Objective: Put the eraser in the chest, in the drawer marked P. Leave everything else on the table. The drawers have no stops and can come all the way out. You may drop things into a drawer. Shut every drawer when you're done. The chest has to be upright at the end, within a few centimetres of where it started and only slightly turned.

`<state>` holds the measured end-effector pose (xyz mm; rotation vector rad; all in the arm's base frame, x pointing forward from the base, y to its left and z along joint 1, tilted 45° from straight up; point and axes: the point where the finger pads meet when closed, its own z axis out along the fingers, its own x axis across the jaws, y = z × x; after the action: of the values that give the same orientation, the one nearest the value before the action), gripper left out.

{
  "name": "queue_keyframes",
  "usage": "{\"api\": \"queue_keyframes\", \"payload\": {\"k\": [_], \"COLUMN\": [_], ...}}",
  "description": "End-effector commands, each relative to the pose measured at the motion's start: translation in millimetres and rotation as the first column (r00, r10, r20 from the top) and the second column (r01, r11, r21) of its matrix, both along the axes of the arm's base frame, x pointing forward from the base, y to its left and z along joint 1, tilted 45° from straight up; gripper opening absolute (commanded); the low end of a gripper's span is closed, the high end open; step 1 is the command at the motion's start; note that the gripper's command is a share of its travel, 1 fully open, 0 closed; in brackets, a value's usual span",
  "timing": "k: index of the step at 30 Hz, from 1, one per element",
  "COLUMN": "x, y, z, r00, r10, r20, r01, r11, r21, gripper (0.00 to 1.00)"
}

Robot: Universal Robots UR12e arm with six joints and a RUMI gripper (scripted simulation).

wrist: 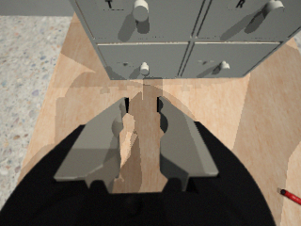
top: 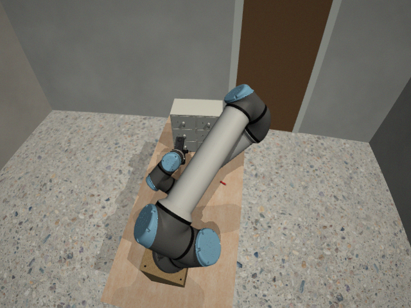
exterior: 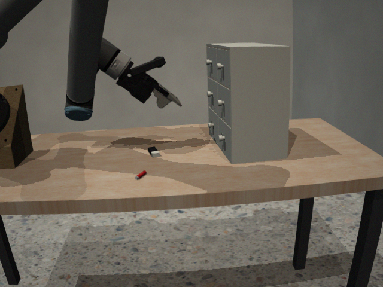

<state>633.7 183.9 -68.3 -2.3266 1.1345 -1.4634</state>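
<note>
The eraser (exterior: pixel 154 151), black with a white end, lies flat on the table between the arm and the chest. The grey-fronted chest (exterior: pixel 247 101) stands upright with all drawers shut; it also shows in the overhead view (top: pixel 196 124) and the wrist view (wrist: pixel 188 38). My gripper (exterior: pixel 173 100) hangs in the air above the eraser and left of the chest, pointing down toward the chest's front. In the wrist view the fingers stand close together with a narrow gap and nothing between them, in line with the bottom left drawer's knob (wrist: pixel 144 68). The drawer letters are cut off or too small to read.
A small red cylinder (exterior: pixel 140 174) lies on the table nearer the front edge, and shows in the wrist view (wrist: pixel 292 196) at the lower right. The arm's wooden base block (exterior: pixel 12 126) stands at the table's left end.
</note>
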Motion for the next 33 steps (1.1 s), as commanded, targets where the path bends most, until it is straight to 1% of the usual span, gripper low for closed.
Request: {"api": "queue_keyframes", "payload": {"k": [1, 9, 19, 33], "x": [0, 3, 13, 43], "y": [0, -1, -7, -23], "z": [0, -2, -11, -37], "r00": [1.000, 1.000, 1.000, 1.000], "r10": [0.001, 0.001, 0.001, 0.001], "r20": [0.000, 0.000, 0.000, 0.000], "r01": [-0.001, -0.001, -0.001, -0.001], "r11": [1.000, 1.000, 1.000, 1.000], "r21": [0.000, 0.000, 0.000, 0.000], "gripper": [0.20, 0.20, 0.20, 0.20]}}
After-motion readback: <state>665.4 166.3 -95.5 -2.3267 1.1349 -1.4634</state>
